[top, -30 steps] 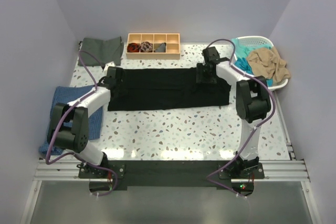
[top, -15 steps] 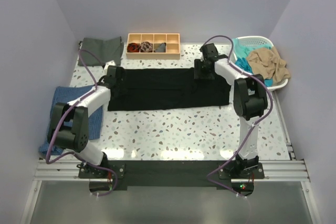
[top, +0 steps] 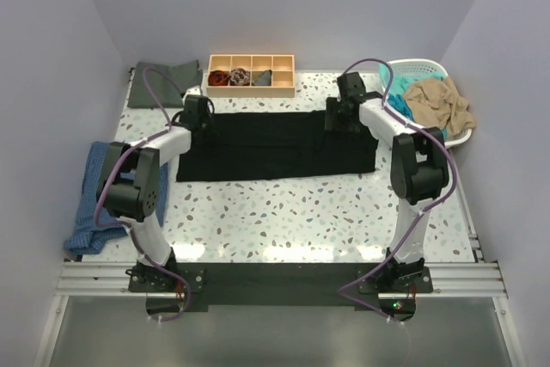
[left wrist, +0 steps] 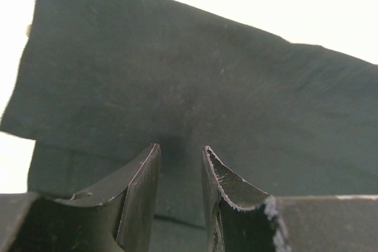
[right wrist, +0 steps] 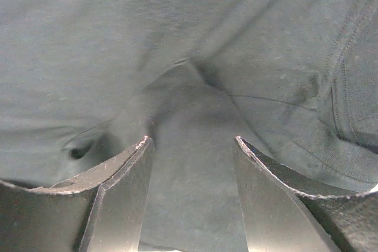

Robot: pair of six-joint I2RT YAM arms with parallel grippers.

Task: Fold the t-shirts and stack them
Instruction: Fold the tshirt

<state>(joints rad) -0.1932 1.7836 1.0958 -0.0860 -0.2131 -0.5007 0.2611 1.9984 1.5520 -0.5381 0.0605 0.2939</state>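
1. Black t-shirt (top: 284,148): folded into a long band, flat across the desk (top: 301,212) centre, its long edges running from 9 to 3 o'clock.
2. Left pincer (top: 204,119): over the band, in from its far edge, near the 9 o'clock end. The jaws are part open with their tips over the cloth; no fold is clamped.
3. Right pincer (top: 337,118): over the band, in from its far edge, toward 3 o'clock, jaws spread wide, cloth puckered between them.
4. Open desk surface lies at 6 o'clock of the band.
5. Grey-green t-shirt (top: 161,83): 11 o'clock corner. Teal t-shirt (top: 397,100) and tan t-shirt (top: 438,100): in the basket (top: 404,64) at 2 o'clock.
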